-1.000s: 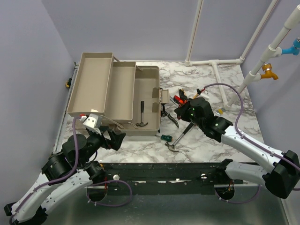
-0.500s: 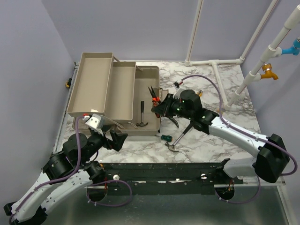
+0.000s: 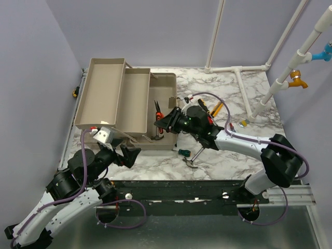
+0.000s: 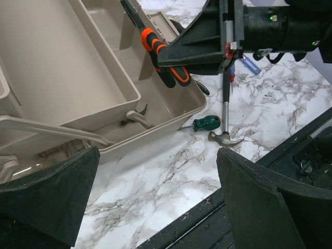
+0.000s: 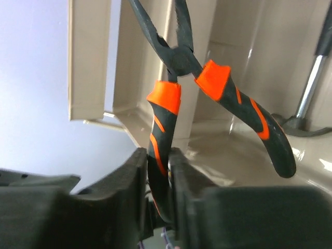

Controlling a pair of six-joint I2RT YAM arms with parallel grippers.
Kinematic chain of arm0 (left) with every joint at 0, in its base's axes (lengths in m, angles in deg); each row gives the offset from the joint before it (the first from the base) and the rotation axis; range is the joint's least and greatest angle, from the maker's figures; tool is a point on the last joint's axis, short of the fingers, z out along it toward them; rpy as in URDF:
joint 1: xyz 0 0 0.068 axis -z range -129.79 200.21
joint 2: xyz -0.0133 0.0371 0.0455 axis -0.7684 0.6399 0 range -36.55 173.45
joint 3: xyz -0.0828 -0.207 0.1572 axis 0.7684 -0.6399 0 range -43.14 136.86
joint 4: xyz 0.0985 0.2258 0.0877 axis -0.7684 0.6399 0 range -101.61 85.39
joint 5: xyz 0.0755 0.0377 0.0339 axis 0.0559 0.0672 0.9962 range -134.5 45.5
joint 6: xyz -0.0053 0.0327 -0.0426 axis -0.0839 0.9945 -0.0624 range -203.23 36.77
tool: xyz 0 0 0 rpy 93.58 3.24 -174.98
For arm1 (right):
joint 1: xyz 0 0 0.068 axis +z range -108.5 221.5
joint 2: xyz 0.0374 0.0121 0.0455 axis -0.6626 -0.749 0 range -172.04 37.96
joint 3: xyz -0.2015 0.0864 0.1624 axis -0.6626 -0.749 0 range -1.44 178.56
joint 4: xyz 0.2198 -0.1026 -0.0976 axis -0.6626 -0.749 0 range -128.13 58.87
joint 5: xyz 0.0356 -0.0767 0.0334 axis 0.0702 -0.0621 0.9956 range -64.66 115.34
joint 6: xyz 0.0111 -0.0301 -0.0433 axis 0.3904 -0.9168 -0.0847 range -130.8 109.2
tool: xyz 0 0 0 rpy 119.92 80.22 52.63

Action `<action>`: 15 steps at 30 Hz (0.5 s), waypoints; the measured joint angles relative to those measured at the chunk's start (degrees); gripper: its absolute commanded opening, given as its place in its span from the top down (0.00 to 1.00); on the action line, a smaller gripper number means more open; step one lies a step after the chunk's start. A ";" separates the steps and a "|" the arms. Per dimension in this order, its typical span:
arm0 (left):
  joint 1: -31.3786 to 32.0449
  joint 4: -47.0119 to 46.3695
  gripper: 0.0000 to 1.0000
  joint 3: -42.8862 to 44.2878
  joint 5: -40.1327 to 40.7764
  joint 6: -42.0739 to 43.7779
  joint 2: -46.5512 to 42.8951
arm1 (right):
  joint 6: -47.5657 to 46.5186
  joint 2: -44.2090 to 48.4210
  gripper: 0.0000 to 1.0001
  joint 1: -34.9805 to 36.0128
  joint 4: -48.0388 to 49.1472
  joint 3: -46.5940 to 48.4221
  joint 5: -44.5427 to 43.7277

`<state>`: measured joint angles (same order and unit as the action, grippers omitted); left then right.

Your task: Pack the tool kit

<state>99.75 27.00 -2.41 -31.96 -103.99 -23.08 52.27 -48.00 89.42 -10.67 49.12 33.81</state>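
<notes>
The marble table (image 3: 233, 150) carries the open toolbox (image 3: 165, 78), a hammer (image 3: 197, 154), a green screwdriver (image 3: 183, 152) just beside it, and white pipes (image 3: 244, 91).

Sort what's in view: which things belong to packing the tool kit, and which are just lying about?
Job: toolbox, pliers in the right gripper, hammer in the box, second hammer and green-handled screwdriver on the table.
Lying about: white pipes, orange tap, blue fitting.
</notes>
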 measured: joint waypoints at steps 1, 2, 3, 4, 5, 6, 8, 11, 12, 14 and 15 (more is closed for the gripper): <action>-0.02 0.00 0.01 0.00 -0.02 0.00 -0.13 | 0.94 -0.59 0.26 0.00 0.63 -0.35 -0.83; -0.02 0.00 0.01 0.00 -0.02 0.00 -0.22 | 2.10 -1.40 0.16 0.00 1.11 -0.35 -1.64; 0.00 0.00 0.01 0.00 -0.04 -0.02 -0.35 | 2.71 -2.12 0.12 -0.02 1.73 -0.26 -2.34; -0.02 0.00 0.01 0.00 -0.04 0.00 -0.44 | 2.97 -2.64 0.09 -0.02 1.62 -0.17 -3.19; -0.02 -0.02 0.01 -0.02 -0.11 -0.02 -0.52 | 2.99 -3.02 0.09 -0.07 1.53 -0.09 -3.89; -0.02 0.00 0.01 -0.02 -0.13 -0.02 -0.59 | 3.02 -3.17 0.09 -0.07 1.16 0.02 -4.52; 0.00 0.00 0.01 -0.02 -0.15 -0.02 -0.59 | 2.93 -3.19 0.09 -0.02 0.17 0.70 -5.44; -0.02 0.00 0.01 -0.02 -0.15 0.00 -0.61 | 1.40 -2.38 0.09 -0.02 -1.25 2.19 -7.67; -0.02 0.00 0.01 -0.02 -0.17 0.00 -0.61 | 0.55 -1.57 0.09 -0.02 -2.32 2.58 -8.66; 0.00 0.00 0.01 -0.04 -0.17 0.00 -0.61 | -1.79 0.94 0.09 -0.02 -5.18 2.84 -11.37; -0.02 -0.02 0.01 -0.04 -0.20 -0.02 -0.63 | -3.06 2.43 0.09 -0.02 -7.10 2.97 -12.90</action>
<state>99.73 26.98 -2.46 -32.16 -104.01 -23.71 49.21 -45.57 89.40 -17.77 52.10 20.91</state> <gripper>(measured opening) 0.984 0.908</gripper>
